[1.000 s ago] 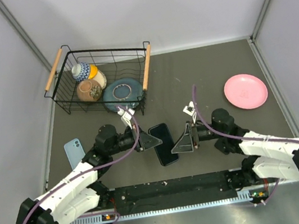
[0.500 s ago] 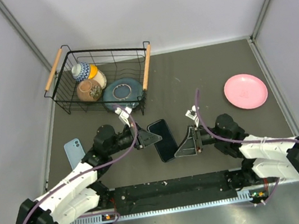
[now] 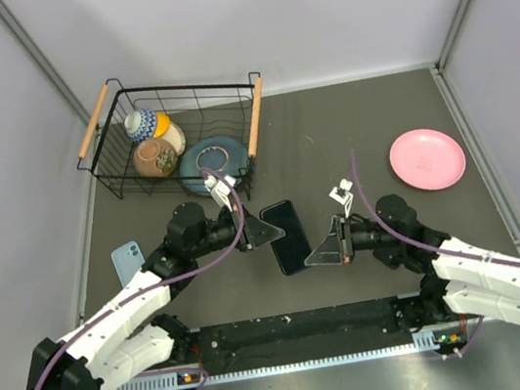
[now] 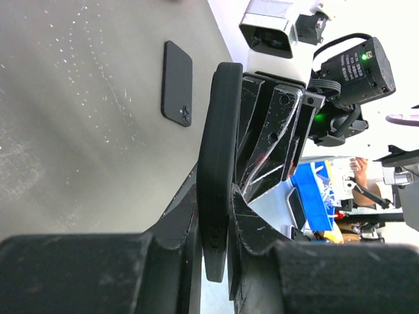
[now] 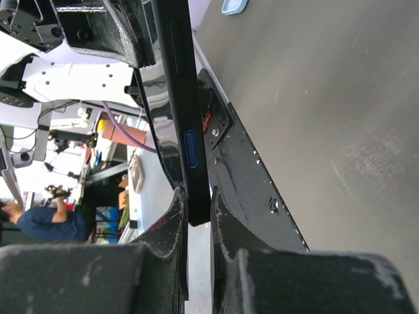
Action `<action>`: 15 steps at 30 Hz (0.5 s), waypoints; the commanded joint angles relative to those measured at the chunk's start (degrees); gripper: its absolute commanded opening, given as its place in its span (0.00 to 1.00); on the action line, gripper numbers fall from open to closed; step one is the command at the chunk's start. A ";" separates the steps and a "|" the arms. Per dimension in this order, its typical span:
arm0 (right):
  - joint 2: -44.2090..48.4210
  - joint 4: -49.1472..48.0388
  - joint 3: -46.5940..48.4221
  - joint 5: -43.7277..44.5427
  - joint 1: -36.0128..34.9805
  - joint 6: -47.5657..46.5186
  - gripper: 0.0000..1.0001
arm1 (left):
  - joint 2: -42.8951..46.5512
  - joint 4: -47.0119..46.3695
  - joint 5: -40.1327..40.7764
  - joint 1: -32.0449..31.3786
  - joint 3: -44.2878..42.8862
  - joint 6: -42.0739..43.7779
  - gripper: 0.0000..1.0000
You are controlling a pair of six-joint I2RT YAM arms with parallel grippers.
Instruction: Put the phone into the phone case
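Phone, black, is held off the worktop near the middle of the near edge, with the left gripper and right gripper both clamped on it from opposite sides. Light-blue phone case lies flat by the left edge, partly hidden by the left arm.

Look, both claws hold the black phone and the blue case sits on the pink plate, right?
Not quite. The left claw and right claw do hold the black phone, but the blue case lies on the table beside the left arm, far from the pink plate. The top view shows it.
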State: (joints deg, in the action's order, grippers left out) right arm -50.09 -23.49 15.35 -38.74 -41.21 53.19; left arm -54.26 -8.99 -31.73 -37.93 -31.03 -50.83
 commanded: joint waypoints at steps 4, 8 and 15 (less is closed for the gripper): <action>7.10 6.35 5.04 6.06 -0.19 -3.53 0.24 | -0.06 -3.03 -0.87 0.32 2.54 -1.01 0.00; 8.60 3.45 3.54 5.52 -0.19 -3.44 0.56 | 1.52 -5.07 -4.92 0.32 3.87 -3.05 0.00; 0.09 -1.73 5.48 1.75 -0.10 -3.80 0.64 | 3.90 -4.54 -7.91 0.32 4.05 -2.43 0.00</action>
State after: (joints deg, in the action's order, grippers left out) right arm -45.67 -19.07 17.67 -34.85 -41.47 50.46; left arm -53.30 -8.47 -35.75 -37.65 -25.80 -52.82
